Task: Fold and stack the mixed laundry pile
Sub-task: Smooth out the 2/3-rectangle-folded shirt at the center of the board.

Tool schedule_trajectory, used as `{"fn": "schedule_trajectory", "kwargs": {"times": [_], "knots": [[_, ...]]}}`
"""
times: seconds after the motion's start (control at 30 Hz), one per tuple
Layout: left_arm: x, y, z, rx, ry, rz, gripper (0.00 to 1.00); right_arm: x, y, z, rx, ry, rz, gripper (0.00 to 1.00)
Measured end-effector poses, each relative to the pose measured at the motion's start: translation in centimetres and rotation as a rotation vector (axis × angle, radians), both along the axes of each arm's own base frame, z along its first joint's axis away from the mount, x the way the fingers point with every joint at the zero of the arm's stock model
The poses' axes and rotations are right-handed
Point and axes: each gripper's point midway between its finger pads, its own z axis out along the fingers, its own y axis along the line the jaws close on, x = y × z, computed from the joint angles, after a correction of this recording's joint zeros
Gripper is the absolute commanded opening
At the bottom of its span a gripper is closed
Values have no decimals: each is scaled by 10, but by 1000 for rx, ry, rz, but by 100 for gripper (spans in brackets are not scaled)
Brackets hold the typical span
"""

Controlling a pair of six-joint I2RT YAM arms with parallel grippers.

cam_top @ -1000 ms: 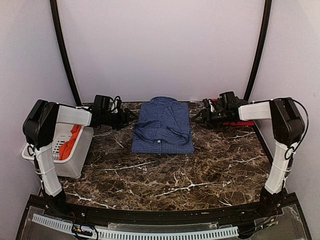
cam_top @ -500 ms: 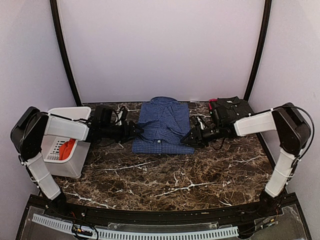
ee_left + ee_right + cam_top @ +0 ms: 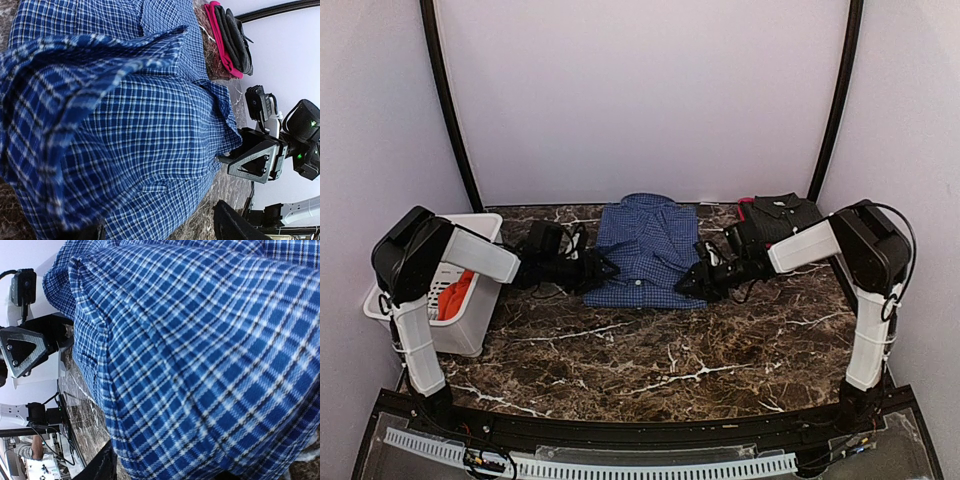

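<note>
The blue-and-white checked shirt (image 3: 645,250) lies folded, collar to the back, on the marble table (image 3: 650,350). My left gripper (image 3: 608,268) is at its near left edge. In the left wrist view that gripper (image 3: 160,227) has its jaws wide apart with the checked cloth (image 3: 125,125) filling the space between them. My right gripper (image 3: 688,283) is at the shirt's near right corner, and its jaws (image 3: 160,471) also stand apart over checked cloth (image 3: 200,350). The orange-red shirt (image 3: 458,292) lies in the basket.
A white slotted basket (image 3: 470,330) stands at the table's left edge. A folded dark garment on a pink one (image 3: 782,215) is stacked at the back right, also in the left wrist view (image 3: 230,35). Dark frame poles rise at both back corners.
Both grippers have come in from the back sides of the table to the shirt's near corners. The shirt's lower edge still lies straight where it was.
</note>
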Motion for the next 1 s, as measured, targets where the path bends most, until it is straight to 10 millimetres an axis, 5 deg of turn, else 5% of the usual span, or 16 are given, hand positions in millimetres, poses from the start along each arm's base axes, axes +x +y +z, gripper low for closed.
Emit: {"fn": "schedule_trajectory", "kwargs": {"times": [0.2,0.4,0.57,0.7,1.0], "knots": [[12,-6,-6,4,-1,6,70,18,4,8,-6,-38,-28,46],[32,-14,13,-1,-52,9,53,44,11,18,-3,-84,-52,38],[45,-19,27,-16,-88,8,53,61,9,22,0,-94,-73,38],[66,-21,34,-37,-108,15,55,93,0,35,17,-134,-118,40],[146,-5,35,-64,-173,68,62,180,-23,49,56,-225,-207,47]]}}
